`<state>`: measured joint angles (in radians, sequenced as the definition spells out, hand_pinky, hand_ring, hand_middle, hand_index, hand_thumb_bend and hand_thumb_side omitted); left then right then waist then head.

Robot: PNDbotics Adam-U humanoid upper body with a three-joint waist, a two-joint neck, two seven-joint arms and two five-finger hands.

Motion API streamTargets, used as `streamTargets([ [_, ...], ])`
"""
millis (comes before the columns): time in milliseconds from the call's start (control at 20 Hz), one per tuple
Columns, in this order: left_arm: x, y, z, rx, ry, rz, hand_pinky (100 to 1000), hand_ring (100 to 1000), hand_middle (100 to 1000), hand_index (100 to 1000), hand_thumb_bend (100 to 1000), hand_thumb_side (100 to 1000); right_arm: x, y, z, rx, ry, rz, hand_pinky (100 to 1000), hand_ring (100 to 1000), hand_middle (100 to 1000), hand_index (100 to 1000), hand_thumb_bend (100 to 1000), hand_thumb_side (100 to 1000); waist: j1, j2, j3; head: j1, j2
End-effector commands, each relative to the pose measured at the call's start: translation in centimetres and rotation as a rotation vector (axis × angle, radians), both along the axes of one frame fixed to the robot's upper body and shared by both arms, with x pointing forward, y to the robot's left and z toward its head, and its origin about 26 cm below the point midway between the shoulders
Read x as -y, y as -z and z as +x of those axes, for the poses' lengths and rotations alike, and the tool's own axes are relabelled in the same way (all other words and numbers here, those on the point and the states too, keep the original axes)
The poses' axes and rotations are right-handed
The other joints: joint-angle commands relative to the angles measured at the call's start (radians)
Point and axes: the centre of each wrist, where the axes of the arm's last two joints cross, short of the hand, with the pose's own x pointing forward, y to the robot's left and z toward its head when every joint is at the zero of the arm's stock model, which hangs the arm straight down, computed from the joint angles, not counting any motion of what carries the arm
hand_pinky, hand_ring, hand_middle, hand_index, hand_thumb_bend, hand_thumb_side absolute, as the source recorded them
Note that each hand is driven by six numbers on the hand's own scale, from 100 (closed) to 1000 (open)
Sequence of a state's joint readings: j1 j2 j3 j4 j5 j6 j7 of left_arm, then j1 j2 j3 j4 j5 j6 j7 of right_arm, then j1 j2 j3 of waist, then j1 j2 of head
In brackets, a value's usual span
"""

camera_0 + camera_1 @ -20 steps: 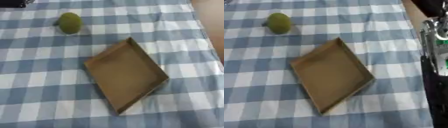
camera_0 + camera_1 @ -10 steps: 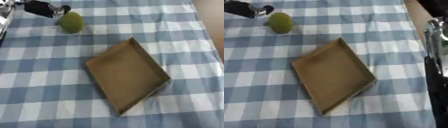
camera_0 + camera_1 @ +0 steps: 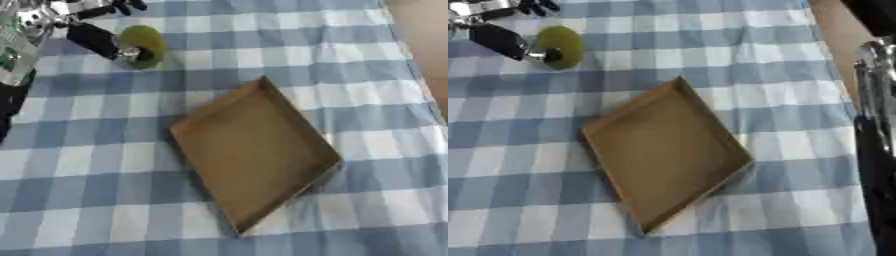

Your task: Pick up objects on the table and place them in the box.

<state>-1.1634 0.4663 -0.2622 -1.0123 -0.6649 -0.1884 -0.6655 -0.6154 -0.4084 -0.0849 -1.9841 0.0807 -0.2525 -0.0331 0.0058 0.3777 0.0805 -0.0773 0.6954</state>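
Left hand: I had fingers spread, thumb touching the green fruit.
Fruit: I judged it round, light, rollable; grip its middle.
Box: lay below-right of hand.

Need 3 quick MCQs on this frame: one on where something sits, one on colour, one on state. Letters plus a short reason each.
1. Where is the green fruit relative to the box?
A. Inside it
B. On the cloth, toward the far left of it
C. On the cloth, near right of it

2. What colour is the tablecloth?
A. Blue and white check
B. Plain red
C. Green stripes

3. What is in the box?
A. The fruit
B. Nothing visible
C. A hand

Answers:
1. B, the fruit lies on the cloth up and left of the box, apart from it.
2. A, blue and white squares cover the table.
3. B, only the bare brown floor of the box shows; the left hand is at the fruit, with a thumb or finger against its near left side.
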Motion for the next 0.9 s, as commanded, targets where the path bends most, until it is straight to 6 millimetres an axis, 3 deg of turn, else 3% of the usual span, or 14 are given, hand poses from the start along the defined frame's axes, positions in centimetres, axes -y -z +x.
streamTargets([
  [50, -1.7, -2.1, -0.2, 0.022, -0.033, 0.041, 944, 925, 933, 958, 634, 590, 0.0, -0.8, -0.5, 0.031, -0.003, -0.021, 886, 914, 604, 829, 100, 470, 0.003, -0.019, -0.003, 0.001, -0.012],
  [550, -2.4, -1.6, 0.3, 0.086, -0.139, 0.033, 938, 935, 911, 965, 583, 513, -0.1, -0.9, -0.4, 0.032, -0.01, -0.025, 886, 914, 602, 829, 100, 470, 0.007, -0.01, -0.014, 0.015, -0.024],
  [900, -2.6, -0.6, 0.7, 0.102, -0.186, 0.001, 904, 918, 881, 955, 461, 445, -0.2, -1.0, -0.4, 0.034, -0.016, -0.023, 887, 916, 600, 829, 100, 470, 0.004, -0.001, -0.022, 0.025, -0.03],
])
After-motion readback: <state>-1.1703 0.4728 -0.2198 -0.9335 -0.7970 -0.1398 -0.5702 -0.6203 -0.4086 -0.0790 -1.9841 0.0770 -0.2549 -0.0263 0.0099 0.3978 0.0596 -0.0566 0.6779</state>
